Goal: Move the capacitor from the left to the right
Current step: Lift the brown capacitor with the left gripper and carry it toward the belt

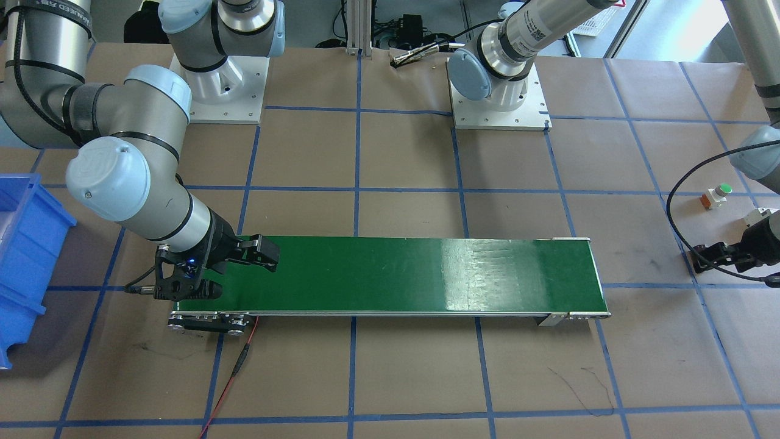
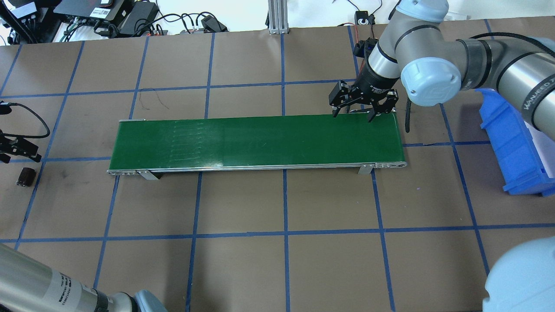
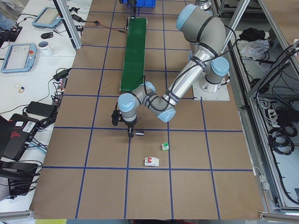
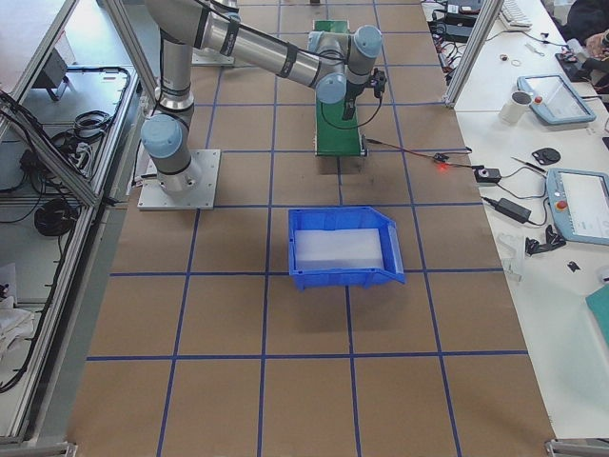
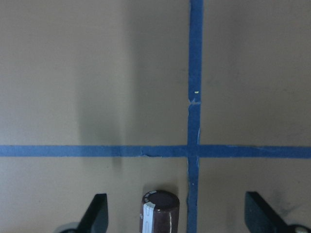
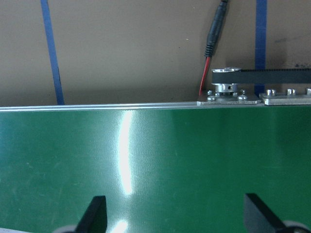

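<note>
Beyond the left end of the green belt (image 2: 260,141), the capacitor (image 2: 25,176) lay on the table (image 2: 286,203) just beside a blue tape line. The left gripper (image 5: 177,216) hung over it, its fingers spread wide to either side and gripping nothing. Over the belt's right end, at its far edge, the right gripper (image 2: 354,115) also stood wide apart and held nothing. Past the belt's right end sat a blue bin (image 4: 344,277), with its pale floor showing.
</note>
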{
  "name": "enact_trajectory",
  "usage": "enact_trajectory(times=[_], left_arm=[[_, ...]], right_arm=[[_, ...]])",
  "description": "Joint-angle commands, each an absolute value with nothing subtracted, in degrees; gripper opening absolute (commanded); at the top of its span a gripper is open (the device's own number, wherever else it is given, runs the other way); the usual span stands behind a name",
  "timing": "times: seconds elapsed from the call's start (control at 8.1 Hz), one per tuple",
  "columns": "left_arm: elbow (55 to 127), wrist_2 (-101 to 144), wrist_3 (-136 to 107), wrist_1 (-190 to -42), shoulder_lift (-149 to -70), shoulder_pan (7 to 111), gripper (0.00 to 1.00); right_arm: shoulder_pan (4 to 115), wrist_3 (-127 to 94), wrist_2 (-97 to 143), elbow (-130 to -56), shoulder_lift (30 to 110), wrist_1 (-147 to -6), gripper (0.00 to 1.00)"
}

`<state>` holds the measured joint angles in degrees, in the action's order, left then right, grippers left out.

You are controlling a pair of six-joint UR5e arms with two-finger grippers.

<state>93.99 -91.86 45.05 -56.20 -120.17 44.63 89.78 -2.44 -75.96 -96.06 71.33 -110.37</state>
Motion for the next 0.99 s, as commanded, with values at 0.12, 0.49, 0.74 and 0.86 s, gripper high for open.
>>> enact_trajectory(times=[0.12, 0.49, 0.74, 0.86], left_arm=[[95.09, -93.69, 46.67, -56.25, -120.76, 43.24, 1.00], [96.68, -95.18, 47.37, -56.34, -120.85, 42.19, 0.94], [96.77, -95.10, 47.37, -56.34, -120.85, 42.19, 0.60], [96.77, -95.10, 47.29, -56.34, -120.85, 42.19, 0.51]], right_arm=[[89.74, -4.04, -75.85, -96.06, 69.79, -112.22, 1.00], [89.82, -9.39, -75.67, -95.98, 68.29, -114.25, 1.00], [89.74, -9.49, -75.85, -95.98, 67.94, -114.96, 1.00], [89.74, -9.49, -76.11, -95.98, 67.50, -115.40, 1.00]])
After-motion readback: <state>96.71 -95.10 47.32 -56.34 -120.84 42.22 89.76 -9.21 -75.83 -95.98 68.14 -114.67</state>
